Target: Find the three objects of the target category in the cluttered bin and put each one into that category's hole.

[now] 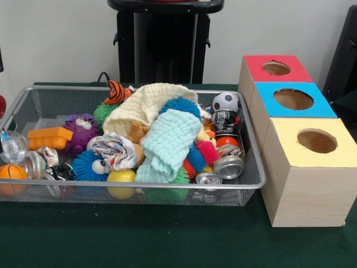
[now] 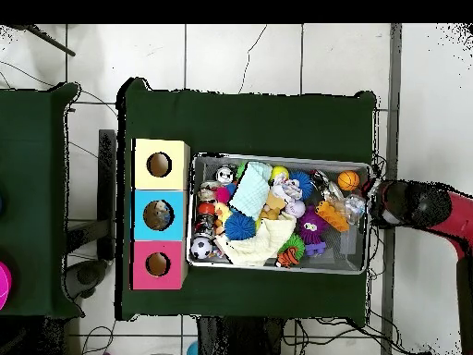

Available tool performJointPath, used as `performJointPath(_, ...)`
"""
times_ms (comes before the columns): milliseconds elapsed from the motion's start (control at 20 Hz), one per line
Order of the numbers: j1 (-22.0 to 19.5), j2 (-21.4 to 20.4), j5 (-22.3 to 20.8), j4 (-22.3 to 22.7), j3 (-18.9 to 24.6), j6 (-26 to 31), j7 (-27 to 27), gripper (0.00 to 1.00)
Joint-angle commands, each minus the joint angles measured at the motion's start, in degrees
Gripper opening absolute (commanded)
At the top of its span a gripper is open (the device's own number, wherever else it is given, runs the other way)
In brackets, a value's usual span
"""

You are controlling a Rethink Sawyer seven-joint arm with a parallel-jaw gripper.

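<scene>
The front view looks from low and close, across the green table, at the long side of the wire bin. The three boxes with holes stand to the right of the bin, the yellow box nearest to the camera. The overhead view looks straight down from high above and shows the whole table with tiled floor around it. There the boxes lie left of the bin. Both views share the bin and the boxes.
</scene>
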Motion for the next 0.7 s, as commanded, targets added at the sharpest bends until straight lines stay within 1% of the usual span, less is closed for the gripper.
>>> performJointPath(50,-1.9,-0.2,0.8,8.9,3.7,5.5,-18.0,1.00)
performJointPath(200,-2.1,-0.5,0.9,10.4,3.6,4.8,-16.9,1.00)
performJointPath(500,-1.2,-2.0,0.8,13.8,3.4,2.6,-12.4,1.00)
performJointPath(550,-1.2,-2.6,0.9,14.9,3.4,2.3,-11.8,1.00)
performJointPath(700,-0.1,-3.8,1.4,15.8,3.1,2.5,-9.9,1.00)
